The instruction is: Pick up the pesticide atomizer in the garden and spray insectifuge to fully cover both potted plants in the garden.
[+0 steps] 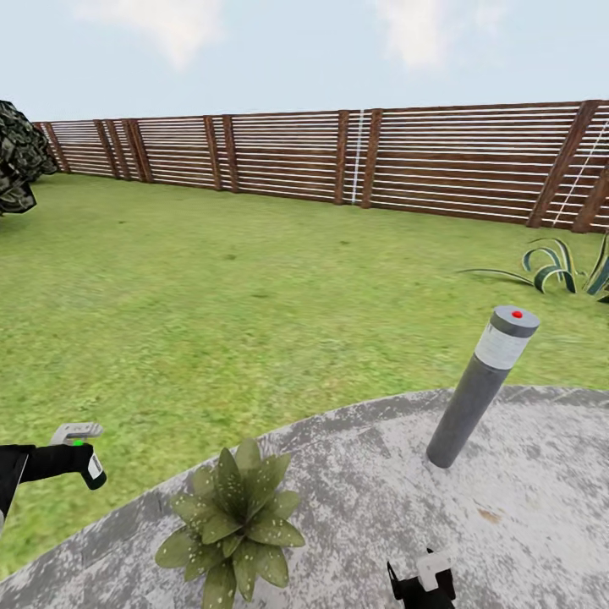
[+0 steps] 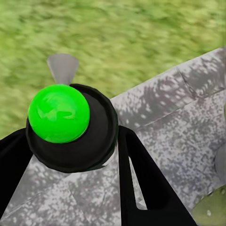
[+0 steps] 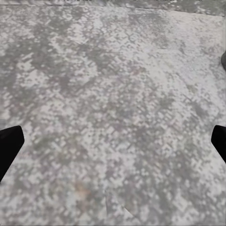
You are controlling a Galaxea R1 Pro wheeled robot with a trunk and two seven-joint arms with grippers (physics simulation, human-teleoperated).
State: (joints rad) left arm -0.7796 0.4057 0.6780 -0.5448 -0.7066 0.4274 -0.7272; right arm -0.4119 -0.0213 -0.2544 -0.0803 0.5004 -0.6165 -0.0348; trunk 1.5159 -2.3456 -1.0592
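Done: we have the pesticide atomizer (image 1: 85, 457), left tool (image 2: 70, 141) squeezing it.
Right tool (image 3: 113, 141): open, holds nothing.
Left to do: spray the potted plant (image 1: 233, 520) & 2nd one.

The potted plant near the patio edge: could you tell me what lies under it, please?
The potted plant sits on the grey paved patio, close to the lawn. Its leaves cover the pot and the paving directly beneath.

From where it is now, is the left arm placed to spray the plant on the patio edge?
Probably yes. The left gripper holds the atomizer just beside the plant, with only open lawn and patio between them. The nozzle may need turning toward it.
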